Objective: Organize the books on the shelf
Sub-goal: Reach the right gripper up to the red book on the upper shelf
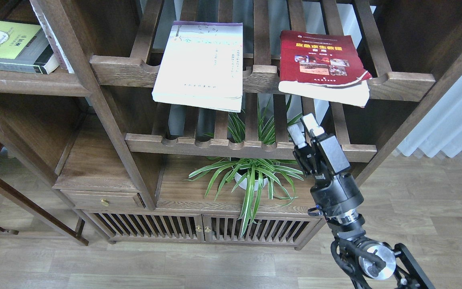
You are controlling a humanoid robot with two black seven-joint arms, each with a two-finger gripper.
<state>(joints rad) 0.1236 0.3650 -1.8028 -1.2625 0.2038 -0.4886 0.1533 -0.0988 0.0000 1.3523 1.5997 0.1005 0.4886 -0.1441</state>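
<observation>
A large white book (201,64) with a purple top strip lies flat on the upper slatted rack, overhanging its front rail. A red book (321,60) with photos and a yellow title lies to its right on the same rack, also overhanging. A thick grey-black book (8,46) with a lime-green panel lies on the solid dark-brown plank shelf (26,82) at the upper left. My right gripper (305,129) is open and empty. It points up just below the red book, in front of the lower rack. My left gripper is out of view.
The upper slatted rack (261,76) and the lower slatted rack (215,145) have notched front rails. A potted spider plant (251,176) stands under them on a cabinet with slatted doors (155,226). A small drawer (102,198) is at the left, a white curtain (455,120) at the right.
</observation>
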